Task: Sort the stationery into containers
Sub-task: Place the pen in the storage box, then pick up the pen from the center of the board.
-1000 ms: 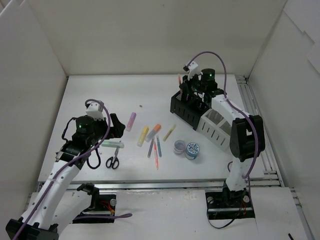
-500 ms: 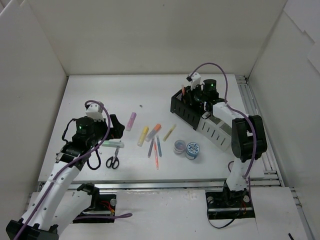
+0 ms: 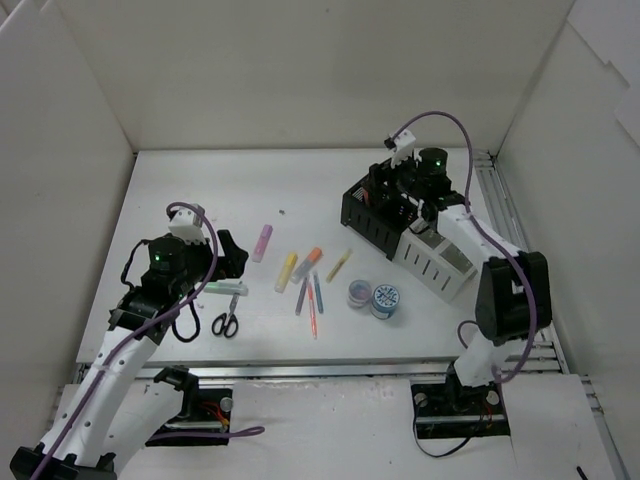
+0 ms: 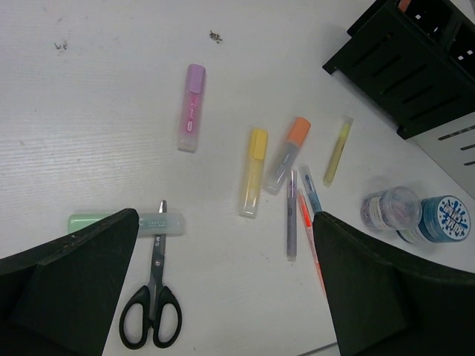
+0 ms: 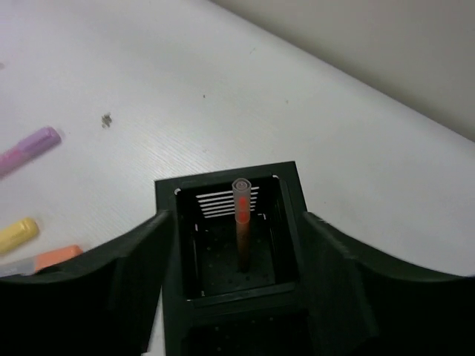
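An orange pen (image 5: pixel 241 222) stands upright in the far compartment of the black container (image 5: pixel 223 182), free of any grip. Straddling that compartment from above, my right gripper (image 5: pixel 234 297) is open with a finger on each side. The white container (image 3: pixel 435 257) adjoins the black container (image 3: pixel 372 218). My left gripper (image 4: pixel 226 297) hovers open over the loose stationery: pink highlighter (image 4: pixel 190 107), yellow highlighter (image 4: pixel 254 172), orange highlighter (image 4: pixel 288 154), thin yellow pen (image 4: pixel 338 150), purple pen (image 4: pixel 292 215), green highlighter (image 4: pixel 126 223), black-handled scissors (image 4: pixel 154 297) and two small jars (image 4: pixel 391 208).
White walls close in the table (image 3: pixel 200 190) on the left, back and right. A metal rail (image 3: pixel 505 215) runs along the right edge beside the white container. A small dark speck (image 4: pixel 216 35) lies behind the pink highlighter.
My right gripper came down over the black container and opened, letting go of the orange pen, which now stands in the compartment. The left arm has barely moved.
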Available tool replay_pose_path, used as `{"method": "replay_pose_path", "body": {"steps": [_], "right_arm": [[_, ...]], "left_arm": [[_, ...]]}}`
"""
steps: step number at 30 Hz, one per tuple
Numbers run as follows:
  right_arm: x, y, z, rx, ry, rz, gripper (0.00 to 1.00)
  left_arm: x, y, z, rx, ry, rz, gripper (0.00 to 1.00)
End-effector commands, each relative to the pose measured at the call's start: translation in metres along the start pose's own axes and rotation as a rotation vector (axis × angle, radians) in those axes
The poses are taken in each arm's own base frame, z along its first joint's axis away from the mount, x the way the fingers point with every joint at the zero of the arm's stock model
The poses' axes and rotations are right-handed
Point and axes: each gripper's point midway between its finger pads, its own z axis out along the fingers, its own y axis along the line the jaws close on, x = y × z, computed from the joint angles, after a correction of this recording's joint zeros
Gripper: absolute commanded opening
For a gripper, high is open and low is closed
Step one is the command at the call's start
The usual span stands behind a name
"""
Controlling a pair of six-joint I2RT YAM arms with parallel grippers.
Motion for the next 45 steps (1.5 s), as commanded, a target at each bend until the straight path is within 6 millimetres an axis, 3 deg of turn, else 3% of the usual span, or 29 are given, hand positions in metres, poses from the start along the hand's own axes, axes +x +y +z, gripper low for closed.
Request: {"method": "replay_pose_path", "body": {"steps": [1,2,5,6,7,8,9,11,16,17,21,26,28,29,31,34,36,38,43,45], "right_arm": [[-0.093,0.002,-0.045,0.05,-0.195,-0.071,0.76],[-0.098,0.008,-0.049,0.029,-0.192,-0.073,0.98],[-0.123,0.024,-0.066,0.032,-0.2,-0.116,0.98],[-0.131,0.039,-0.066,0.027,-0.212,-0.139,0.98],[-0.144,0.043,-0.074,0.06,-0.241,-0.117,0.98],[-0.15,0.035,-0.077,0.159,-0.245,-0.06,0.98],[-0.158,0.049,-0.079,0.142,-0.259,0.014,0.98],[-0.152,0.07,-0.082,0.104,-0.231,0.113,0.98],[-0.092,0.126,-0.076,0.086,-0.103,0.159,0.98],[-0.081,0.144,-0.075,0.083,-0.069,0.149,0.98],[-0.013,0.171,-0.069,0.114,0.103,0.156,0.98],[0.04,0.21,-0.061,0.078,0.234,0.18,0.98],[0.061,0.213,-0.058,0.115,0.298,0.174,0.98],[0.061,0.222,-0.056,0.124,0.304,0.193,0.95],[0.093,0.217,-0.058,0.203,0.416,0.182,0.91],[0.126,0.222,-0.055,0.247,0.514,0.195,0.81],[0.143,0.226,-0.05,0.264,0.556,0.208,0.71],[0.146,0.232,-0.045,0.262,0.564,0.221,0.59],[0.158,0.241,-0.035,0.259,0.594,0.213,0.45],[0.162,0.241,-0.033,0.27,0.601,0.216,0.44]], "left_arm": [[-0.019,-0.002,-0.003,0.001,-0.058,0.006,0.99],[-0.017,-0.001,-0.003,-0.003,-0.051,0.001,0.99],[-0.015,0.001,-0.004,-0.02,-0.049,-0.017,1.0],[-0.015,0.003,-0.005,-0.029,-0.05,-0.028,1.0],[-0.014,0.005,-0.006,-0.043,-0.049,-0.038,0.99],[-0.014,0.008,-0.006,-0.064,-0.049,-0.049,0.99],[-0.01,0.01,-0.007,-0.077,-0.037,-0.063,1.0],[-0.006,0.014,-0.008,-0.102,-0.023,-0.083,0.99],[0.008,0.021,-0.017,-0.138,0.001,-0.127,0.99],[0.011,0.032,-0.017,-0.194,-0.007,-0.141,0.99],[0.019,0.039,-0.015,-0.228,-0.014,-0.182,1.0],[0.03,0.042,-0.003,-0.235,0.022,-0.185,0.99],[0.032,0.041,0.001,-0.228,0.041,-0.181,0.99],[0.032,0.04,0.002,-0.226,0.046,-0.18,1.0],[0.034,0.038,0.003,-0.217,0.056,-0.185,1.0],[0.037,0.035,0.005,-0.191,0.059,-0.182,1.0],[0.038,0.036,0.004,-0.191,0.061,-0.172,0.99],[0.039,0.036,0.004,-0.192,0.063,-0.167,0.99],[0.043,0.032,0.005,-0.161,0.081,-0.159,0.99],[0.044,0.031,0.006,-0.157,0.085,-0.158,0.99]]}}
